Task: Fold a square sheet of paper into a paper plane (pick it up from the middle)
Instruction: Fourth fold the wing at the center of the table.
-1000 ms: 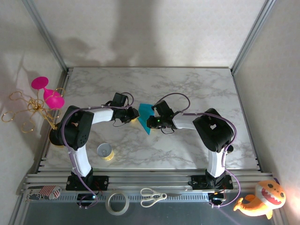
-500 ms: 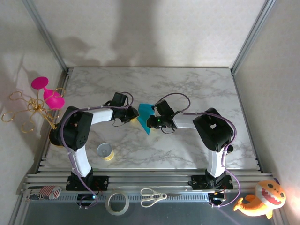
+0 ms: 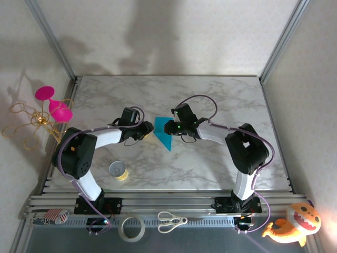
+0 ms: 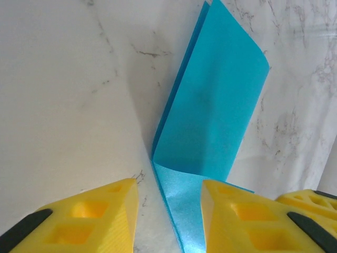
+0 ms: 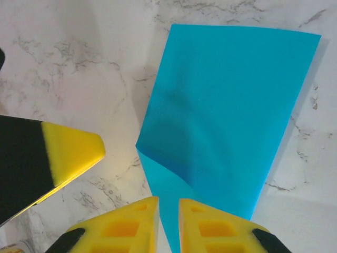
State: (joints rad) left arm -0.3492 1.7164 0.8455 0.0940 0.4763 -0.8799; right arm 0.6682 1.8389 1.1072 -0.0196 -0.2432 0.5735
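Note:
The teal-blue sheet of paper (image 3: pixel 162 133) lies folded on the marble table (image 3: pixel 210 100), one flap (image 4: pixel 213 100) standing up along a crease and the other flat. My left gripper (image 3: pixel 149 135) is at its left edge. In the left wrist view that gripper (image 4: pixel 169 211) is open, its yellow fingers (image 4: pixel 100 211) astride the flat flap without pinching it. My right gripper (image 3: pixel 167 128) comes in from the right. In the right wrist view it (image 5: pixel 168 219) is open by a narrow gap over the paper (image 5: pixel 231 105), and a left fingertip (image 5: pixel 71 150) shows beside it.
A small yellow-sided can stands near the left arm's base. A white tape ring (image 3: pixel 132 229) and scissors (image 3: pixel 171 221) lie on the front rail. Pink glasses (image 3: pixel 52 103) and a gold wire stand (image 3: pixel 29 124) sit outside at left, an orange plush (image 3: pixel 292 224) at bottom right.
Both grippers' jaws have widened. The right wrist has moved up toward the back of the table and both elbows have swung outward. The paper stays in place.

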